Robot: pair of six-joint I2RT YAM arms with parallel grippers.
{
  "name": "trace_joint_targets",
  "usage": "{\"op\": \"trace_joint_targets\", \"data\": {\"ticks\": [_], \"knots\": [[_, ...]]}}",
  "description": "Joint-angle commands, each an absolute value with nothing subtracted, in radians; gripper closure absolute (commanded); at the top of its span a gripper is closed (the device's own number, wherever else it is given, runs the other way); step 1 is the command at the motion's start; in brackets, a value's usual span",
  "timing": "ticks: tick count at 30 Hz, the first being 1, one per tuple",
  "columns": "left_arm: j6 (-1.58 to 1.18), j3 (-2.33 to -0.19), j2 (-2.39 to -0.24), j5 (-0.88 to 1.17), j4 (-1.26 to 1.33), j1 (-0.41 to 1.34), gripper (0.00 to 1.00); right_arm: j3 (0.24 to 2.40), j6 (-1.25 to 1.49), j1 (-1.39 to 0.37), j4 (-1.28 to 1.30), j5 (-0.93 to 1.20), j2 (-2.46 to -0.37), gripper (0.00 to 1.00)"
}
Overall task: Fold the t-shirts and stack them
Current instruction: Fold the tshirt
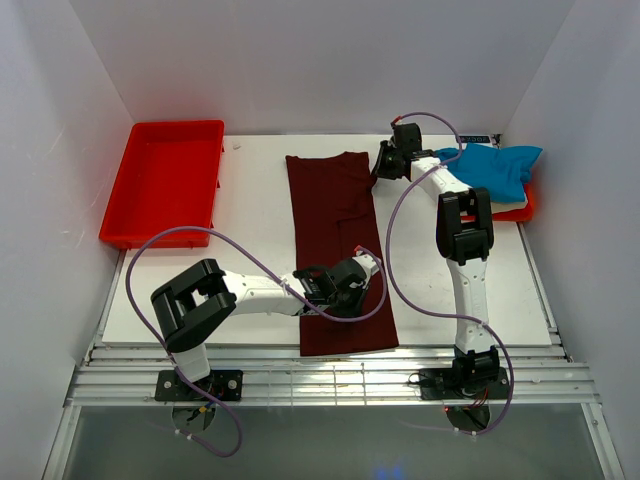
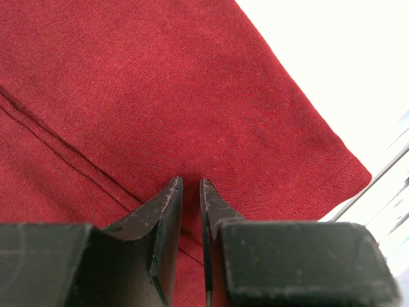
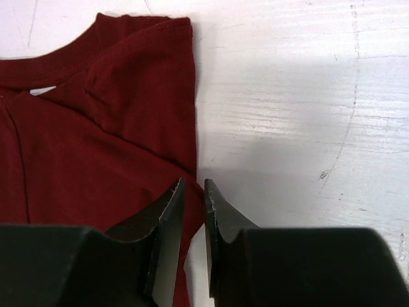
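The dark maroon t-shirt [image 1: 335,240] lies flat on the white table as a long strip, collar end far and hem near. My left gripper [image 1: 352,283] hovers over its lower right part with the jaws nearly together; in the left wrist view [image 2: 190,185] the cloth [image 2: 160,96] lies smooth below, hem corner to the right. My right gripper [image 1: 385,165] is at the shirt's far right edge, jaws nearly together [image 3: 193,187], with the shirt's edge [image 3: 128,128] running under the gap. The bright blue t-shirt [image 1: 495,168] lies on a cream one [image 1: 508,206] at the far right.
An empty red tray [image 1: 165,180] stands at the far left. A second red tray [image 1: 524,208] sits under the blue and cream shirts at the right wall. The white table [image 1: 250,200] ends in a slatted metal rail [image 1: 330,375] near the arm bases.
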State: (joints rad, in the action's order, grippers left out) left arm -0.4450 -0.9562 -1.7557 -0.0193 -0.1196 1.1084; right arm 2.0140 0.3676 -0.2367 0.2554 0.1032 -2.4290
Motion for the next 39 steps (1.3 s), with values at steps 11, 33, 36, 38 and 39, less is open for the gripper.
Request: {"op": "trace_joint_targets", "data": {"ticks": [11, 33, 36, 38, 39], "knots": [[-0.440, -0.933, -1.749, -0.029, -0.207, 1.111, 0.73, 2.019, 0.337, -0.233, 0.284, 0.095, -2.418, 0.86], [-0.462, -0.930, -1.767, -0.020, -0.225, 1.111, 0.75, 2.118, 0.479, -0.236, 0.098, 0.055, -2.476, 0.90], [-0.462, -0.933, -1.775, -0.018, -0.232, 1.111, 0.75, 2.137, 0.508, -0.238, 0.081, 0.072, -2.506, 0.90], [-0.460, -0.936, -1.785, -0.017, -0.235, 1.111, 0.75, 2.135, 0.526, -0.238, 0.057, 0.078, -2.522, 0.90], [-0.459, -0.939, -1.789, -0.015, -0.238, 1.111, 0.75, 2.137, 0.532, -0.238, 0.049, 0.080, -2.528, 0.90]]}}
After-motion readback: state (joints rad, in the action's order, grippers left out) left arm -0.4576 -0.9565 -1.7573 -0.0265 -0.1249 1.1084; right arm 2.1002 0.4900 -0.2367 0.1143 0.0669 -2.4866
